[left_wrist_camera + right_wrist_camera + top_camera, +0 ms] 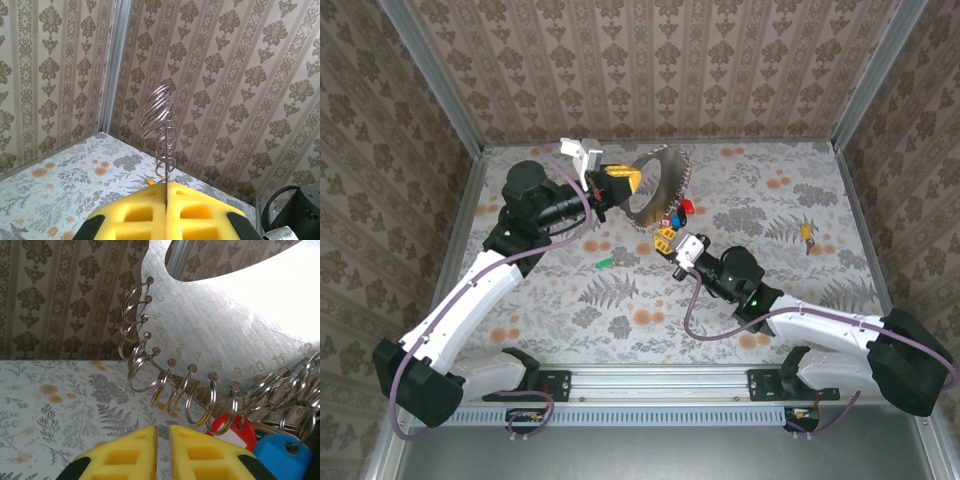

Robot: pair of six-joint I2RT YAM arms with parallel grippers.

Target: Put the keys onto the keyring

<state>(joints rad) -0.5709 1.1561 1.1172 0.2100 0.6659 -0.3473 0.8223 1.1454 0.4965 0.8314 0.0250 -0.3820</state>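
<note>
Starting on the left: the left claw (pixel 618 185) is clenching the near edge of the keyring (pixel 655 188) and holding it up off the tabletop (pixel 800 290), standing on edge (it's really a toothed metal plate with numbered holes and a split ring in each one). From the left wrist view the plate is showing edge-on, running straight up out of the shut pads.

A loose green key (pixel 604 263) is lying flat on the tabletop, below the plate and a bit left of the right claw (pixel 670 240).

In the right wrist view, the split rings (pixel 150 375) are dangling along the plate's lower rim just above and ahead of the claw. The red key (pixel 227 427) and blue key (pixel 280 452) are already hanging from rings off to its right. The right claw's pads are sitting only a sliver apart with nothing between them, so it's released.

Far right, a yellow key (pixel 807 234) is lying well apart from everything.

My guess is that the right arm is the one fetching next, since the left is busy holding. The green key is the nearer pick, down and to its left.
</note>
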